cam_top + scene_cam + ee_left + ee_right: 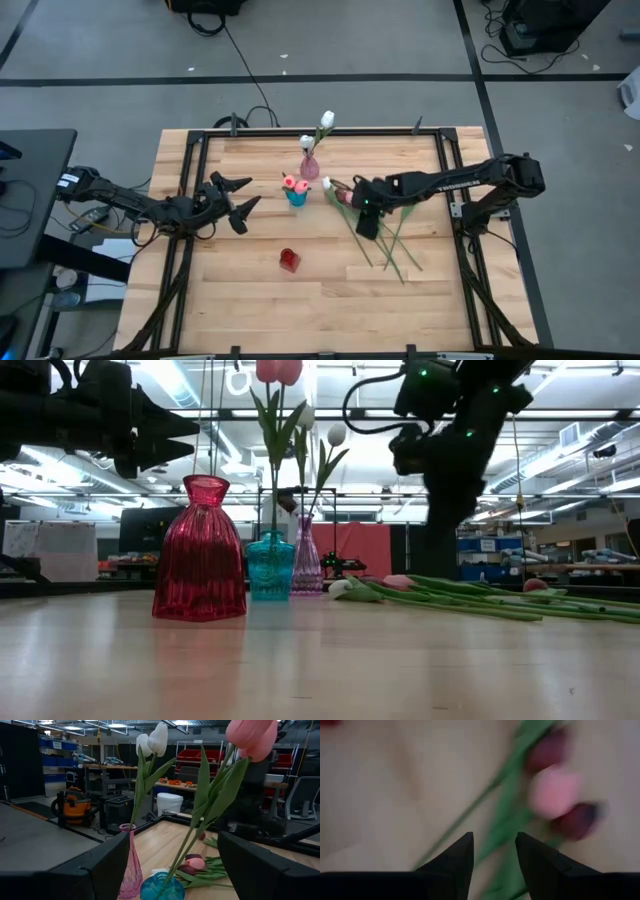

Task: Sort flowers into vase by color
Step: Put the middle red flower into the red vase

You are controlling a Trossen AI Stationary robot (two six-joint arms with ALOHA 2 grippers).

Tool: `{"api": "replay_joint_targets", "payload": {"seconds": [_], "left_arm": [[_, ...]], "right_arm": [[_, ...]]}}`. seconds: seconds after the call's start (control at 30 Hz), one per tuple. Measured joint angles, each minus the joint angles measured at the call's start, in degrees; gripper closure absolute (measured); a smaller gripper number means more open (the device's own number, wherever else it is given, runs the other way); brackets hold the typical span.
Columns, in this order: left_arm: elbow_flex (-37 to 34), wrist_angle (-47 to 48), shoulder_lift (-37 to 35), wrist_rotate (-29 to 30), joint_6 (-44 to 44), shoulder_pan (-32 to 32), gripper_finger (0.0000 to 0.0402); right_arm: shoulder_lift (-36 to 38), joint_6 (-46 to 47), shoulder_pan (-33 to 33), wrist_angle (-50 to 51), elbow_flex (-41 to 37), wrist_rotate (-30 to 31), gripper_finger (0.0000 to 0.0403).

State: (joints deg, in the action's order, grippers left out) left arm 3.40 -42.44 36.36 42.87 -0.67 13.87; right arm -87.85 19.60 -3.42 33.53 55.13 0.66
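Observation:
Loose flowers (378, 235) lie flat in a heap on the table's right half: green stems, a pink head (555, 790) and dark red heads (577, 820). My right gripper (366, 222) hangs over them, pointing down, open, stems showing past its fingertips (494, 855). A pink glass vase (309, 168) holds white tulips (152, 740). A teal vase (296, 196) holds pink tulips (252, 737). The red vase (289, 260) stands nearer, with nothing in it. My left gripper (238, 200) waits open to the left of the teal vase, level and above the table.
The three vases stand close together in the table's middle (270, 565), the red one (200, 550) nearest the front edge. A black frame (190, 180) runs along the table's left, far and right sides. Bare wood (300, 310) lies toward the near edge.

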Motion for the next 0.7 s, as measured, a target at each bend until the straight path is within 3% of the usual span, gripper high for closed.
{"api": "replay_joint_targets", "payload": {"seconds": [0.1,0.4,0.6,0.7], "left_arm": [[0.00,-0.02,0.01,0.00,0.00,0.00,0.0094],[0.02,-0.10,0.02,0.02,0.12,0.00,0.0094],[0.00,-0.48,0.02,0.07,0.24,0.00,0.0094],[0.00,-0.48,0.02,0.09,0.26,0.00,0.0094]], "right_arm": [[-0.07,3.93,1.39,3.48,0.00,-3.32,0.0253],[-0.66,15.06,1.98,13.92,0.03,-3.44,0.0263],[-6.44,15.98,3.03,14.04,0.03,-10.72,0.0263],[-8.92,15.96,2.97,15.18,0.03,-10.57,0.0263]]}}
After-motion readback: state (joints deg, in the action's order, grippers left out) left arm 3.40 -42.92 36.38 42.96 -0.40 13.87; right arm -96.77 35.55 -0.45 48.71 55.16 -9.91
